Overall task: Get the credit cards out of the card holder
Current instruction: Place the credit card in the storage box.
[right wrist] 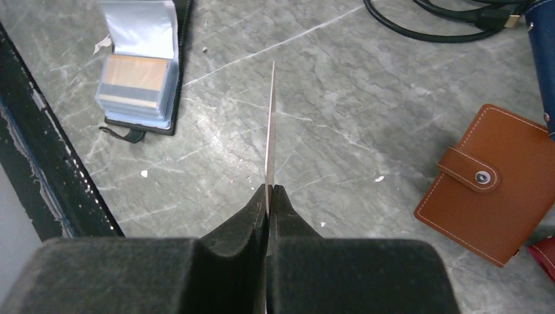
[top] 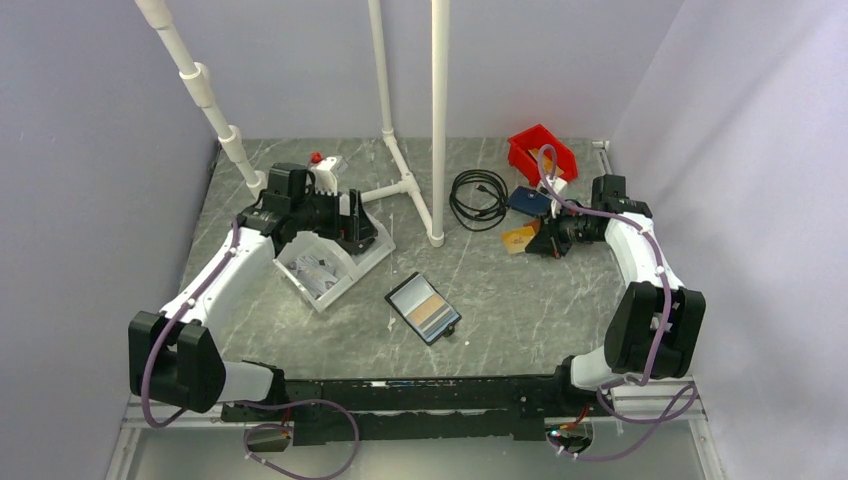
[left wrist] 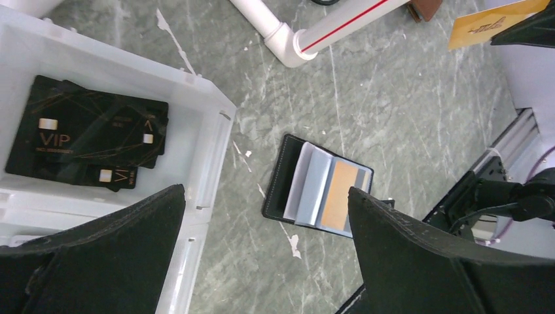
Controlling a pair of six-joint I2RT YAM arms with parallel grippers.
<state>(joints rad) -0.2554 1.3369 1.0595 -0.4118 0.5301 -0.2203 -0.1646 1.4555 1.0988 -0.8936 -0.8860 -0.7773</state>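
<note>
**Left gripper (left wrist: 265,190) spread wide and empty; right gripper (right wrist: 269,190) clamped on one gold-tan credit card (left wrist: 487,26).**
Grey table (top: 520,310): white bin (left wrist: 213,157) at left-centre holds black VIP cards (left wrist: 91,140), with the left fingers over its right rim. The card holder (top: 423,307) lies open at near centre, apart from both grippers, with a second tan card (left wrist: 340,196) in its clear sleeve. The held card is lifted off the table, far right, near the brown wallet (right wrist: 491,183).

white bin (top: 355,277) left | black cable (top: 453,200) coiled rear | red bin (top: 538,152) | brown wallet (right wrist: 491,186)
</note>
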